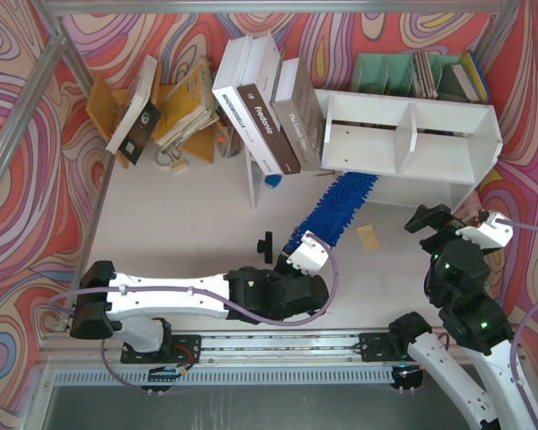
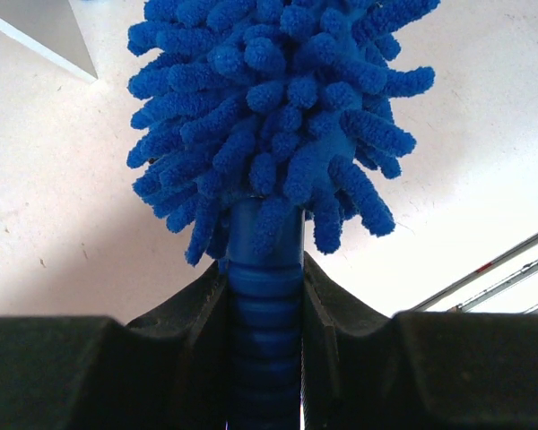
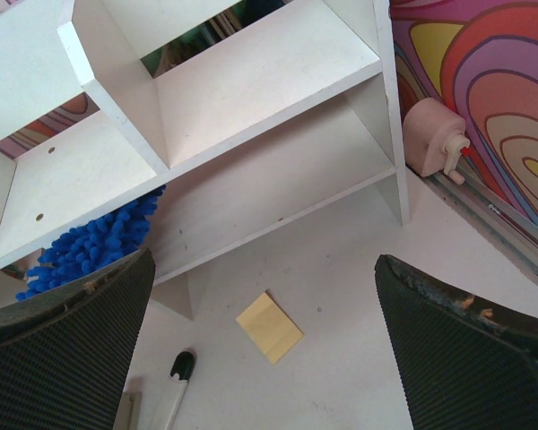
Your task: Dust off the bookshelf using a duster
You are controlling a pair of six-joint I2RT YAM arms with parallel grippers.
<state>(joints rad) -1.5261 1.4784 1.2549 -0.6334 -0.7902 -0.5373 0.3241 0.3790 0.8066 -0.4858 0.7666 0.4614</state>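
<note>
The white bookshelf (image 1: 412,134) stands at the back right, with two cubbies split by a divider and a lower shelf; it also shows in the right wrist view (image 3: 251,98). The blue fluffy duster (image 1: 336,208) is held slanted above the table, its far end reaching under the shelf's left side onto the lower shelf. Its fluffy head (image 2: 269,116) fills the left wrist view, and its tip shows in the right wrist view (image 3: 90,246). My left gripper (image 2: 265,305) is shut on the duster's ribbed blue handle (image 2: 265,296). My right gripper (image 3: 264,349) is open and empty, in front of the shelf's right end.
A thin white upright board (image 1: 249,175) holds leaning books (image 1: 264,112) left of the shelf. A green rack of books (image 1: 417,76) stands behind it. A yellow note pad (image 3: 269,326) and a black-tipped tool (image 3: 181,369) lie on the table. More books (image 1: 161,107) lie at back left.
</note>
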